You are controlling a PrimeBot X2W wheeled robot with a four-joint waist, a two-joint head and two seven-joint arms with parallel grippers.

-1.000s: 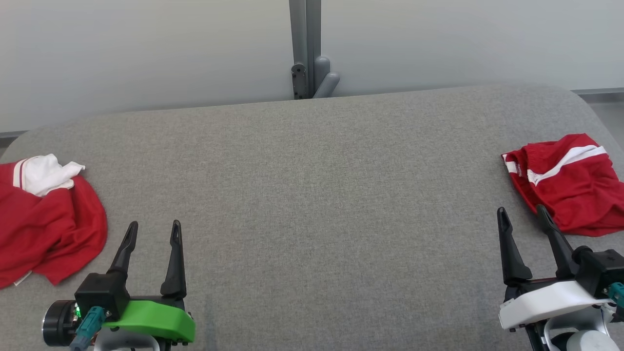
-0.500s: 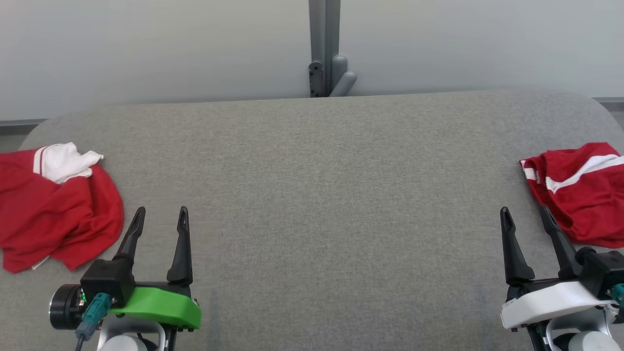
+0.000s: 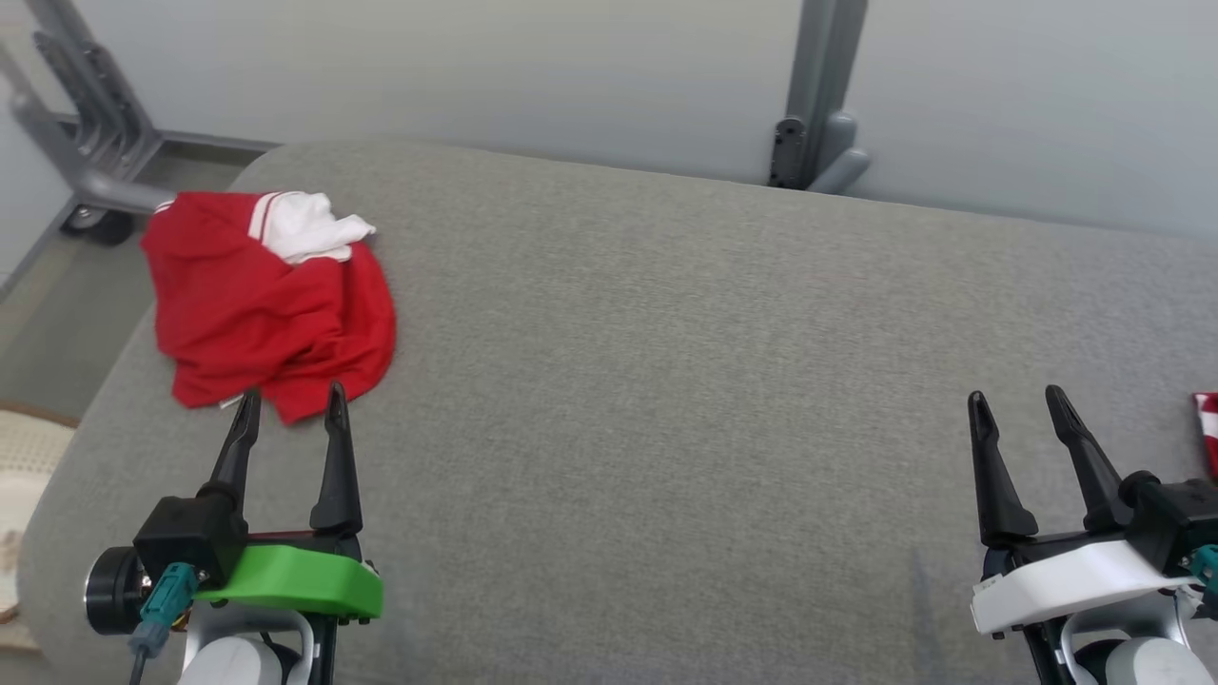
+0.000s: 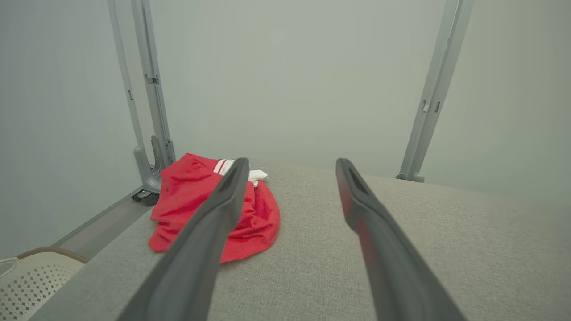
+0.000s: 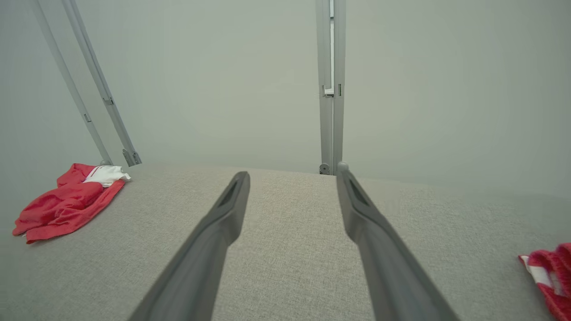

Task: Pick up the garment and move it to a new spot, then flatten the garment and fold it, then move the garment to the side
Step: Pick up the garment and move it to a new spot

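A crumpled red garment (image 3: 271, 304) with a white patch lies at the far left of the grey padded table (image 3: 666, 381). The left wrist view shows the garment (image 4: 187, 200) partly behind my left finger; the right wrist view has the garment (image 5: 67, 203) at far left. My left gripper (image 3: 290, 404) stands open just in front of its near edge, nothing between the fingers. My right gripper (image 3: 1016, 404) is open over bare table at the lower right. A second red and white garment (image 3: 1207, 433) shows as a sliver at the right edge, and as the second garment (image 5: 548, 276) at the right wrist view's lower right.
Grey metal posts (image 3: 818, 105) stand behind the table against a pale wall. A wheeled grey frame (image 3: 86, 162) stands on the floor at the back left. A pale perforated basket (image 4: 26, 285) sits beside the table's left end.
The head camera has turned left: the left garment now sits well inside the view and the right one is almost out. Both grippers stay open.
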